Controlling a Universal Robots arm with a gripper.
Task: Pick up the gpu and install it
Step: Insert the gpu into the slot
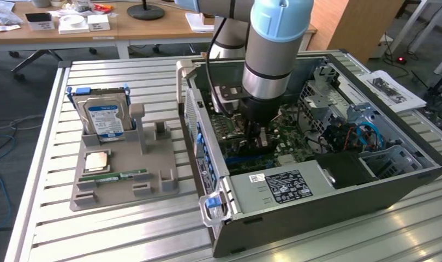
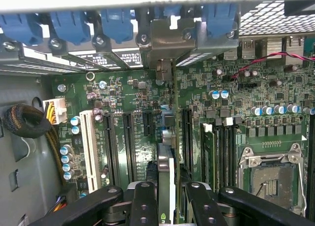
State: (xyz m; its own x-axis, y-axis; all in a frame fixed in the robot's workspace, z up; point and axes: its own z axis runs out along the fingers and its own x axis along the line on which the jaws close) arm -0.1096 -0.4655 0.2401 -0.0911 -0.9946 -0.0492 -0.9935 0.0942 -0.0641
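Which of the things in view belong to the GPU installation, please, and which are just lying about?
In the job:
gpu, held edge-on over the motherboard slots
gripper
open computer case

Lying about:
hard drive standing in the grey holder
memory stick on that holder

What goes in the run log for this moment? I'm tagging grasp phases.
gripper: shut on gpu | place: inside computer case, above motherboard | gpu: edge-on, not seated
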